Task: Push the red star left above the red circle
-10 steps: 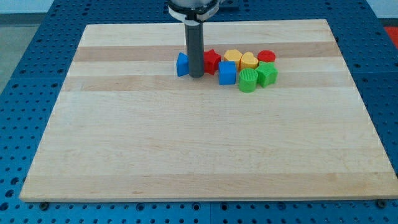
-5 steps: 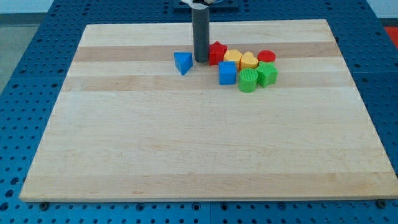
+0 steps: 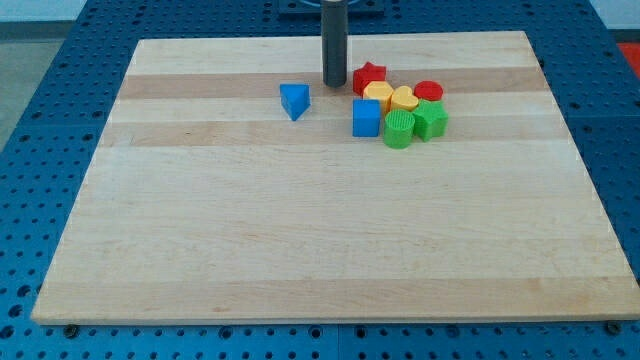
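The red star (image 3: 369,77) lies near the view's top, at the upper left of a tight cluster of blocks. The red circle (image 3: 428,91) lies at the cluster's right end, right of and slightly below the star. My tip (image 3: 334,84) stands just left of the red star, a small gap apart from it. The rod rises straight up out of the view's top.
A yellow hexagon-like block (image 3: 377,95) and a yellow heart (image 3: 402,98) lie between star and circle. A blue cube (image 3: 366,118), a green cylinder (image 3: 398,129) and a green block (image 3: 430,120) sit below. A blue triangle (image 3: 294,100) lies apart at left on the wooden board (image 3: 300,230).
My tip moved up and right, from between the blue triangle and the red star to the star's left. The red star shifted up and right. The blue triangle stayed near its place.
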### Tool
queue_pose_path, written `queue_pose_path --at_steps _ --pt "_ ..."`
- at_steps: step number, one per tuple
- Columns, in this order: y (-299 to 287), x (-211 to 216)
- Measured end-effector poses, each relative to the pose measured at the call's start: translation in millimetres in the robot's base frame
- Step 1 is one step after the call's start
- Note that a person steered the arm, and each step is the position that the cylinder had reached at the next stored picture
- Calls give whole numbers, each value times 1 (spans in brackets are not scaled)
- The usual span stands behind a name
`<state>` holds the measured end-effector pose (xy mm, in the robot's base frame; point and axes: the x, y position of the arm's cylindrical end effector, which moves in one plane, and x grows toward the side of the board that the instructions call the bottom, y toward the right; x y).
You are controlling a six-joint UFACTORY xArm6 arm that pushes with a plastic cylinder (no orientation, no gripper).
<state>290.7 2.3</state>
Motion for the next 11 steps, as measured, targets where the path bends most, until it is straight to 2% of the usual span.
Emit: queue_pose_path --at_steps 1,3,6,8,10,11 --pt "0 0" --pt "49 -10" --pt "56 -13" --pt "86 -13" --pt "77 -13" --pt "46 -13"
